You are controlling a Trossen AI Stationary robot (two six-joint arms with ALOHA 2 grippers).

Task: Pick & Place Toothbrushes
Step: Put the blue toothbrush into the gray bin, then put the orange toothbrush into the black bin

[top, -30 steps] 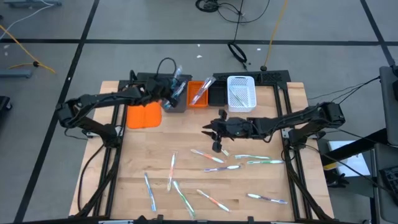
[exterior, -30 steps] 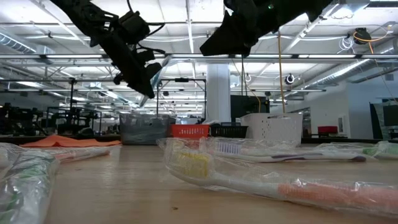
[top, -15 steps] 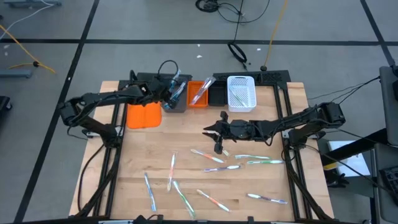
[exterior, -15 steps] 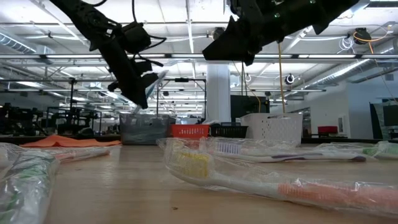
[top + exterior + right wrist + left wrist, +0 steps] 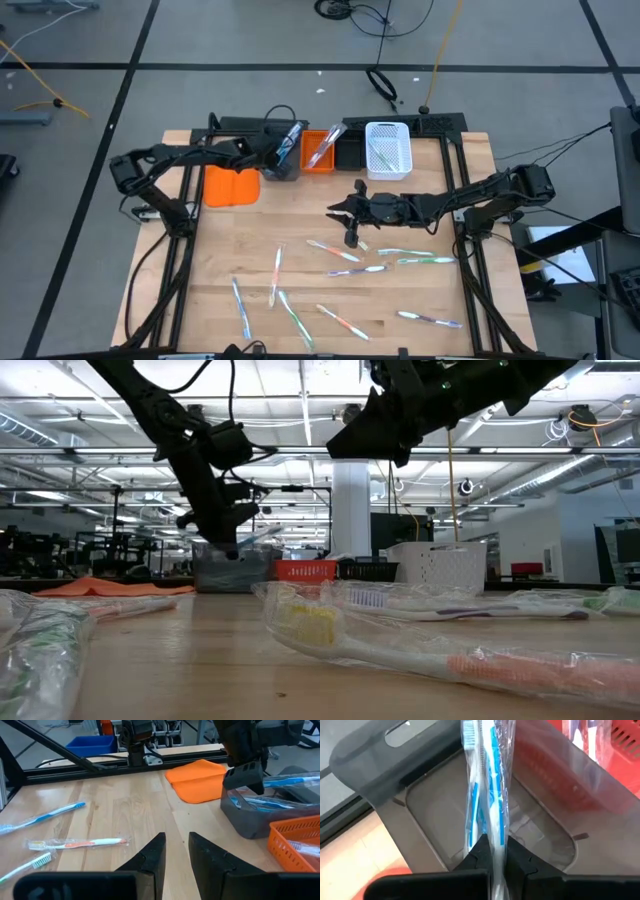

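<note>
My left gripper (image 5: 270, 155) is shut on a blue-and-white toothbrush (image 5: 482, 780) in clear wrap, over the grey bin (image 5: 435, 815) at the table's far side. In the low view the brush (image 5: 256, 538) is just above the bin's rim (image 5: 235, 550). Another wrapped toothbrush (image 5: 262, 802) lies inside that bin. My right gripper (image 5: 176, 851) hovers open above the table's middle (image 5: 336, 208), with nothing between its fingers. Several wrapped toothbrushes (image 5: 345, 255) lie flat on the near half of the table. My left gripper pinches the toothbrush's handle end (image 5: 494, 837) between its two fingers, through the clear wrap. The fingers slant down from the table's left, and the brush runs on ahead of them, along their line. It is lifted clear, its bristle end (image 5: 469, 732) out over the bin.
To the right of the grey bin stand an orange bin (image 5: 318, 150) with a toothbrush in it, a black bin (image 5: 348, 150) and a white mesh bin (image 5: 388, 150). An orange lid (image 5: 232, 186) lies left of the grey bin. Bare wood lies between the bins and the loose brushes.
My left gripper has sunk toward the grey bin and tipped further downward, still shut on the toothbrush. The brush, which pointed steeply up above the bin, now lies low and nearly level just over the bin's rim.
</note>
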